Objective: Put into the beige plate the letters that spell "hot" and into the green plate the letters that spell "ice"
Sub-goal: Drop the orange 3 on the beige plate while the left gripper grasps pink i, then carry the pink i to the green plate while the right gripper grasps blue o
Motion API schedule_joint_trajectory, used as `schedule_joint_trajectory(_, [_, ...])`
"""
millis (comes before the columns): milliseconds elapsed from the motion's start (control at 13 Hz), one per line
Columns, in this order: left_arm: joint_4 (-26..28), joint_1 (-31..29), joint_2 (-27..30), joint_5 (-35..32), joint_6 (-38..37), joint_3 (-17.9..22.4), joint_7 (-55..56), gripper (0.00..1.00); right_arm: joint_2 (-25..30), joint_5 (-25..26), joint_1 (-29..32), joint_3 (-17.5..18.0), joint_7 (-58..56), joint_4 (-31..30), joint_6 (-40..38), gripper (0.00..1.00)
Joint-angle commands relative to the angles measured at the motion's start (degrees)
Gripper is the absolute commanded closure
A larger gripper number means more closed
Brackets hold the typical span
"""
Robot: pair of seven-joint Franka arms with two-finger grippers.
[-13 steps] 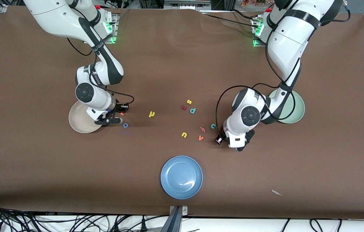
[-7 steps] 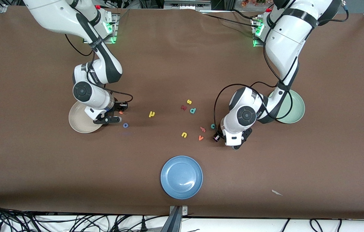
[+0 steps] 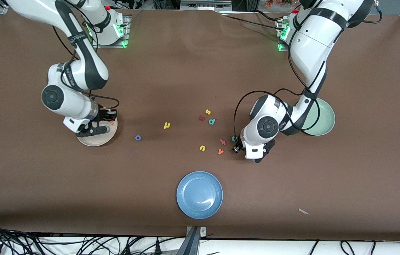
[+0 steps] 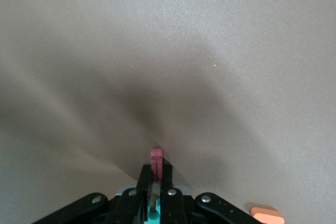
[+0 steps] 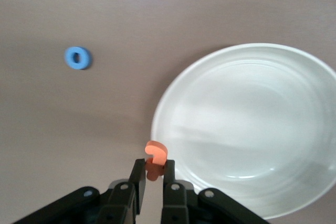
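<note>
My right gripper [image 3: 109,124] is shut on the orange t [image 5: 155,153] and hangs over the rim of the beige plate [image 3: 93,141], which fills the right part of the right wrist view [image 5: 252,129]. The blue o [image 3: 138,137] lies on the table beside that plate, and the yellow h [image 3: 166,125] lies farther toward the middle. My left gripper [image 3: 256,159] is down at the table beside the teal c [image 3: 234,139], shut on the dark red i [image 4: 156,155]. The orange e [image 3: 223,142] lies next to the c. The green plate [image 3: 322,120] sits beneath the left arm.
A blue plate [image 3: 199,194] sits near the table's front edge. Spare letters lie mid-table: yellow s [image 3: 207,112], teal p [image 3: 212,122], a dark red one [image 3: 202,118], yellow u [image 3: 202,148], orange v [image 3: 220,151]. A white scrap [image 3: 304,211] lies toward the left arm's end.
The right arm has carried the orange t from beside the blue o to over the beige plate. The left gripper has edged toward the loose letters and shut on the i.
</note>
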State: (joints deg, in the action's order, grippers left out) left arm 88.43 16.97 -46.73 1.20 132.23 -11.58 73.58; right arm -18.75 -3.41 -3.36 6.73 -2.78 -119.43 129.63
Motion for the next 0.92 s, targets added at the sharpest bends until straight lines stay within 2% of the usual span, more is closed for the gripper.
schedule_joint_trajectory(0, [-0.88,-0.18,0.06,-3.56,-2.92,0.59,0.78,1.00,-1.02,2.27,1.16,0.40,-1.09,-0.81,2.37,0.76])
schedule_joint_trajectory(77, [-0.89,-1.14,1.63,-4.79,-4.85,0.51,-0.18,1.00,-1.29,2.27,1.25,0.31,-1.09,-0.81,2.46,0.63])
schedule_joint_trajectory(153, [-0.89,-2.37,3.64,-4.81,-7.22,0.16,-2.36,1.00,-1.29,2.27,1.25,0.31,-1.09,-0.72,2.46,0.39])
schedule_joint_trajectory(460, [-0.36,-8.52,12.35,-0.61,-24.52,-0.02,-18.95,1.00,-1.38,2.09,1.08,0.48,-0.39,-0.63,2.38,0.39])
schedule_joint_trajectory(690, [0.69,-13.97,15.35,0.29,-37.44,0.07,-31.88,1.00,-3.48,1.22,-2.34,0.66,0.31,2.08,2.46,0.39])
schedule_joint_trajectory(844, [3.93,-18.53,18.15,0.29,-40.89,0.07,-40.14,1.00,-5.59,1.21,-4.19,0.66,2.15,4.54,2.46,0.39])
